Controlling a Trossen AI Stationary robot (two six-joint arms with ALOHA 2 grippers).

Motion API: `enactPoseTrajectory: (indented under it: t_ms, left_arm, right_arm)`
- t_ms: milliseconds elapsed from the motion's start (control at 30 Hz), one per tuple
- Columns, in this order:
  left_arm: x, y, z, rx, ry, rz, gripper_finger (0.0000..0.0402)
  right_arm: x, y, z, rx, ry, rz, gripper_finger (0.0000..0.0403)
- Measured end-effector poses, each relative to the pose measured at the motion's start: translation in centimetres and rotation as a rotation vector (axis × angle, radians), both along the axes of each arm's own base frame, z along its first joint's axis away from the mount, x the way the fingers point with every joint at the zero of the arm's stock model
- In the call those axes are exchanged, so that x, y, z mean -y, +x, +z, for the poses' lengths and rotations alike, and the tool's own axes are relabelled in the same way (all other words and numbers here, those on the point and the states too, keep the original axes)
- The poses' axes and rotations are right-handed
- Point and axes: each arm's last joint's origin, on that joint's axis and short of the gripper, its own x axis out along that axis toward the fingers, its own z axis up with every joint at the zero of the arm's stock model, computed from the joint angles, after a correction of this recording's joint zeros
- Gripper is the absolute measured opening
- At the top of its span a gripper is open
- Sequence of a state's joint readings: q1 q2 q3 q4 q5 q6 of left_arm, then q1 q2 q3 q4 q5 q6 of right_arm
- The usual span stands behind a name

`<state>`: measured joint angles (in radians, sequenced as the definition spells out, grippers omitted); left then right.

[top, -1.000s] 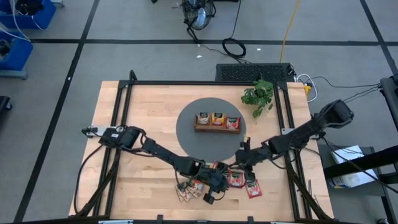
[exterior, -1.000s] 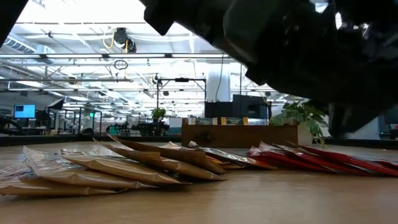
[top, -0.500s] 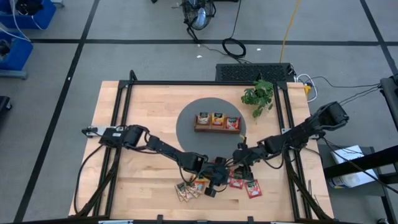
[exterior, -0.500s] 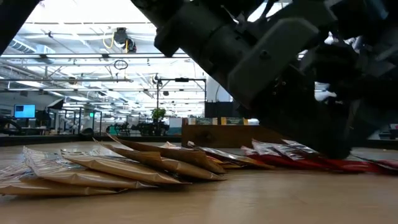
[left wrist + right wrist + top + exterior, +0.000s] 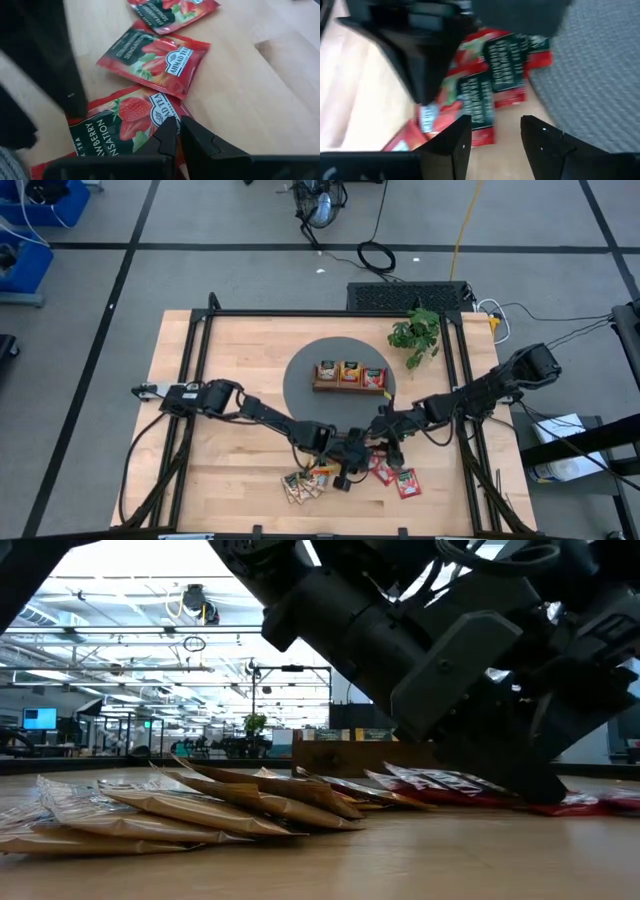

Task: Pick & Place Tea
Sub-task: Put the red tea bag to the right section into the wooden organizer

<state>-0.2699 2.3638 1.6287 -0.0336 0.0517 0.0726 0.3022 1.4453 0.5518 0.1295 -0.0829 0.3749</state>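
Red tea sachets (image 5: 152, 60) lay on the tabletop (image 5: 230, 360) below the tray (image 5: 349, 386), where the right pincer (image 5: 492, 132), fingers apart, hovered over one for picking, while the left pincer (image 5: 176, 137) stood closed beside; next, I think, lowering and closing.

— Where are the tea sachets?
— Red strawberry sachets (image 5: 150, 60) lie flat, loosely overlapping, near the bench's front edge.
— And the tan ones?
— Tan sachets (image 5: 180, 805) are heaped just beside them.
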Motion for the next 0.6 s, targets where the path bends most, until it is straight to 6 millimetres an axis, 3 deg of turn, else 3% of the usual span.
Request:
enactPoseTrajectory:
  t_ms: [367, 600]
  left_arm:
    - [-0.33, 0.03, -0.18, -0.008, 0.006, 0.013, 0.0033]
    - [-0.35, 0.02, -0.25, -0.01, 0.009, 0.011, 0.0033]
  right_arm:
    - [0.15, -0.33, -0.96, -0.082, 0.036, 0.003, 0.0128]
    - [0.12, -0.21, -0.86, -0.062, 0.034, 0.012, 0.0073]
